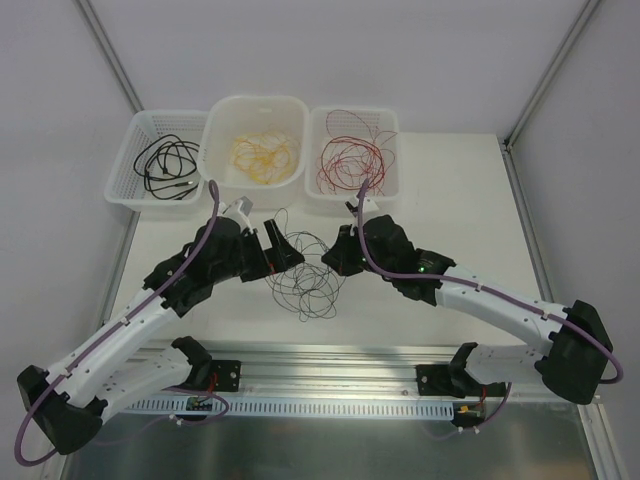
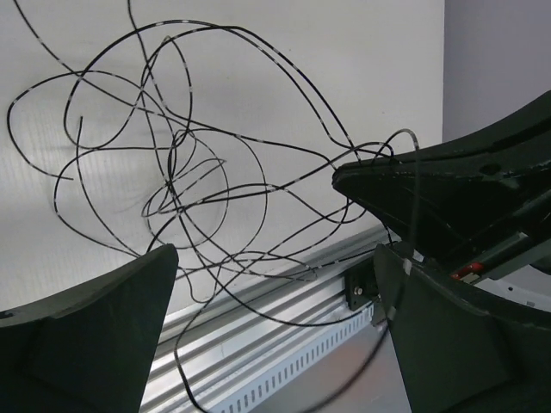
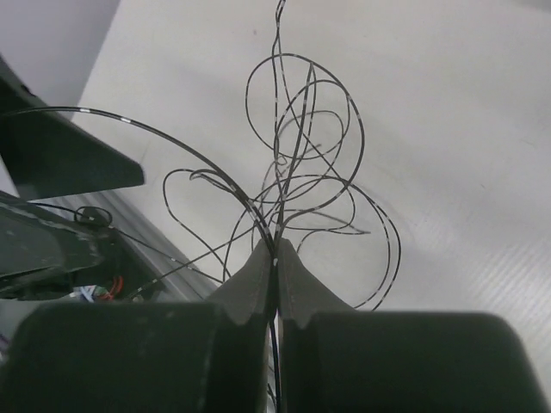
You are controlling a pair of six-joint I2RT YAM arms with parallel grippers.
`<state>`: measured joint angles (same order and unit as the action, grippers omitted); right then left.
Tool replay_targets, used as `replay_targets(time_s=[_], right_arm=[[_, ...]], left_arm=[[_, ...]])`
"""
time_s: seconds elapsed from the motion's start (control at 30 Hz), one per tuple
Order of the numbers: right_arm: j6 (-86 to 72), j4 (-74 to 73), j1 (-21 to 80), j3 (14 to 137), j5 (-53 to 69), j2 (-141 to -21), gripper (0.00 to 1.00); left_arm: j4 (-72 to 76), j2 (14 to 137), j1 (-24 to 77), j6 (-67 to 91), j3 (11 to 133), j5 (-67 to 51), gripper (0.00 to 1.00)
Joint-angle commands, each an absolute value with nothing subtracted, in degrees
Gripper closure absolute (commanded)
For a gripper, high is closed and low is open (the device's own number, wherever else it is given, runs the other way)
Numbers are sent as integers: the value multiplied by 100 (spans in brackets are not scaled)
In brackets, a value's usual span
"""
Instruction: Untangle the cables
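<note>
On white table (image 1: 460, 200), mid-frame: right gripper (image 3: 275, 258) clamped on one strand of the cables (image 1: 305, 275), likely anchoring it; left gripper (image 1: 274, 252) spread wide beside, seemingly poised to pull.

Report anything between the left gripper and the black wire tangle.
Nothing visible: the left gripper, jaws open, faces the tangle of thin black wires directly; the right gripper pinches it from the far side.
</note>
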<state>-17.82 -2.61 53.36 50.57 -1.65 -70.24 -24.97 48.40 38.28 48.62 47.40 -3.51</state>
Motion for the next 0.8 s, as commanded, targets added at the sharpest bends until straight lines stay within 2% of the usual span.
replay_targets(time_s=[0.0, 0.13, 0.4, 0.77], right_arm=[[-1960, 307, 5396, 5344, 202, -7022, 99], [-1995, 457, 5414, 5379, 413, -7005, 99], [-2127, 580, 5423, 5449, 685, -6812, 99], [-2276, 809, 5616, 5282, 615, -6785, 99]], left_arm=[[-1978, 4913, 3876, 4870, 4615, -702, 1], [-1741, 5001, 3902, 4781, 4369, -817, 1], [-1450, 5018, 3911, 4957, 3859, -221, 1], [-853, 4702, 3911, 6371, 3279, 431, 2]])
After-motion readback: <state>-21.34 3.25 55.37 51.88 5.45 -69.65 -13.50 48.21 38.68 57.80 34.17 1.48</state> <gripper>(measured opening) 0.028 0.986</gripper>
